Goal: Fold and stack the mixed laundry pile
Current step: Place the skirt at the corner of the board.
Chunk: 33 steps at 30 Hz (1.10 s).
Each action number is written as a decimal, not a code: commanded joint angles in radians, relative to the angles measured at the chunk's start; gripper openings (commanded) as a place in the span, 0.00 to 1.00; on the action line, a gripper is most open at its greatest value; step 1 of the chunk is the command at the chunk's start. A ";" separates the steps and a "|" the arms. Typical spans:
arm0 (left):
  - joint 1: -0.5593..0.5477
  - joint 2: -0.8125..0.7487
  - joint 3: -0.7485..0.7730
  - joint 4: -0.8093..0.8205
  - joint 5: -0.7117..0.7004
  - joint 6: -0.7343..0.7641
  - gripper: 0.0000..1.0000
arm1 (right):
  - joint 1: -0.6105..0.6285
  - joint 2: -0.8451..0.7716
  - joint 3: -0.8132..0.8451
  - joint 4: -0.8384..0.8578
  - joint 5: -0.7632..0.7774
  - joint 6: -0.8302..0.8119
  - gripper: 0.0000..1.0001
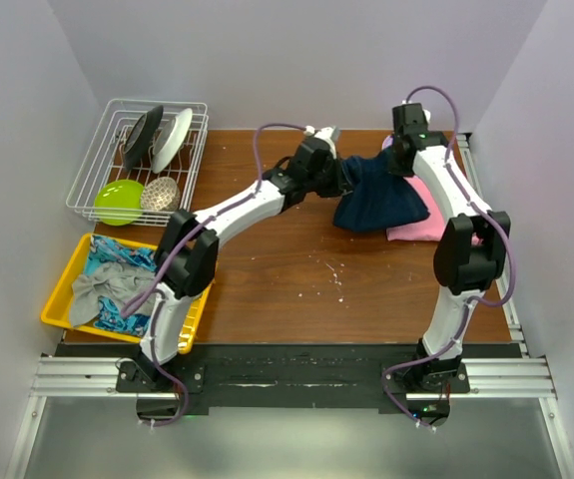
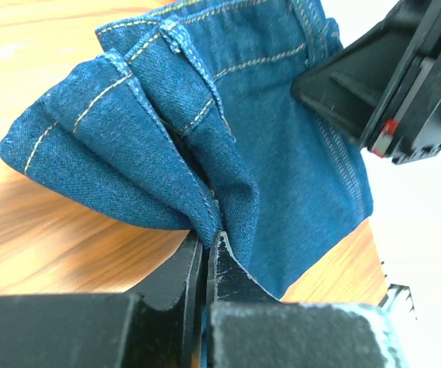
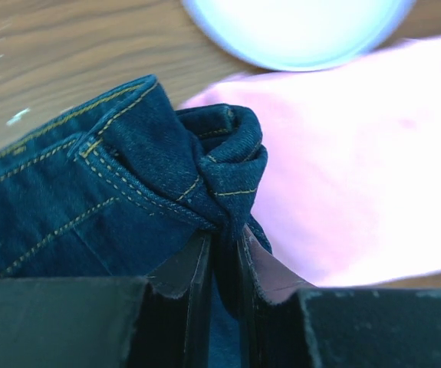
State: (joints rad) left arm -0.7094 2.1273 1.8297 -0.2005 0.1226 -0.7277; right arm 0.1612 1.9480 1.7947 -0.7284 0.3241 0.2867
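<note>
R pincer (image 3: 222, 236) on denim garment (image 3: 67, 199), pink tee (image 3: 358, 153) beside

The denim garment covers much of the T-shirt (image 1: 416, 230). The left arm (image 1: 192, 249) hides part of the tray (image 1: 59, 294). In the right wrist view, a blurred pale round thing (image 3: 297, 31) is cut off by the top edge.

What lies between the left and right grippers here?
The dark blue denim garment spans the gap, seen in the top view. The wrist views show the left gripper and the right gripper each shut on a bunched edge of it.
</note>
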 commanded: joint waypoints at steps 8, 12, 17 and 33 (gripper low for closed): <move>-0.116 0.212 0.253 0.200 0.022 -0.091 0.00 | -0.158 -0.063 0.012 0.034 0.086 0.066 0.00; -0.145 0.281 0.272 0.331 0.026 -0.127 0.00 | -0.209 -0.047 0.022 0.023 0.119 0.071 0.00; -0.167 0.367 0.367 0.384 0.026 -0.144 0.00 | -0.256 -0.040 0.003 0.034 0.139 0.071 0.00; -0.167 0.571 0.500 0.541 0.003 -0.240 0.00 | -0.325 0.113 0.104 0.018 0.151 0.046 0.04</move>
State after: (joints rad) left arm -0.8711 2.6614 2.2608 0.1997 0.1230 -0.9249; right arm -0.1398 2.0399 1.8271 -0.7418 0.4473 0.3309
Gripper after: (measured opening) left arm 0.038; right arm 0.134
